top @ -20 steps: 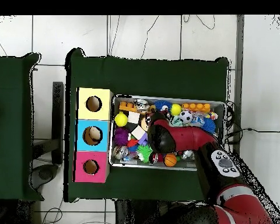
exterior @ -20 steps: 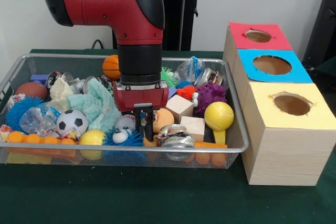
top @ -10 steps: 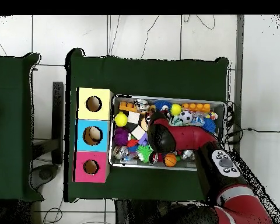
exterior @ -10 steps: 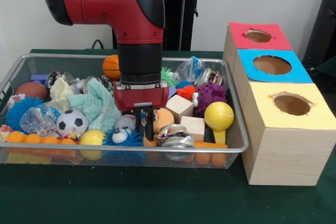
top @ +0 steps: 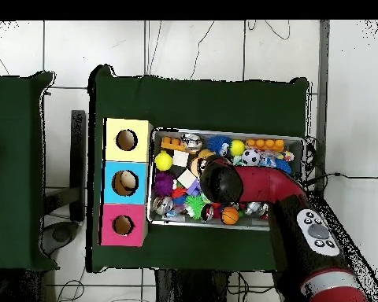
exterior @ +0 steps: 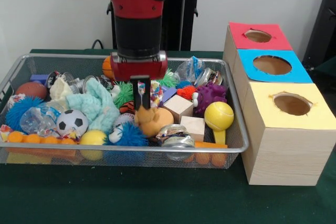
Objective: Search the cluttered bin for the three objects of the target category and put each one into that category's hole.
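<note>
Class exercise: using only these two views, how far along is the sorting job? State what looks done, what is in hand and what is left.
Done: nothing visible; the red, blue and yellow holes show only part of their tan wooden insides, so contents cannot be told. In hand: the gripper hangs over the wire bin with an orange plush toy at its tips, apparently gripped. Left: carrying that toy to a hole, then searching the clutter.
</note>
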Action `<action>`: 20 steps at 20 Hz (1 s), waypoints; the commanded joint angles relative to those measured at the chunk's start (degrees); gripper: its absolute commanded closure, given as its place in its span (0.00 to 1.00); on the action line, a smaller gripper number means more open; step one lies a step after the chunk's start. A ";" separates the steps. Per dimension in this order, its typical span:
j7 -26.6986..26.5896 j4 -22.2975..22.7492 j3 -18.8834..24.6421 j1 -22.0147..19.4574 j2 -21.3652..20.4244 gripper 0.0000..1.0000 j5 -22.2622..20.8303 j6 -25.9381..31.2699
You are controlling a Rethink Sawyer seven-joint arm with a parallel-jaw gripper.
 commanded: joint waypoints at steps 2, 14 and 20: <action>1.64 7.52 1.02 0.99 -12.58 1.00 5.11 17.40; 0.91 16.03 -1.15 1.27 -24.93 1.00 7.46 25.64; 3.62 20.43 -3.04 3.30 -30.20 1.00 10.02 28.37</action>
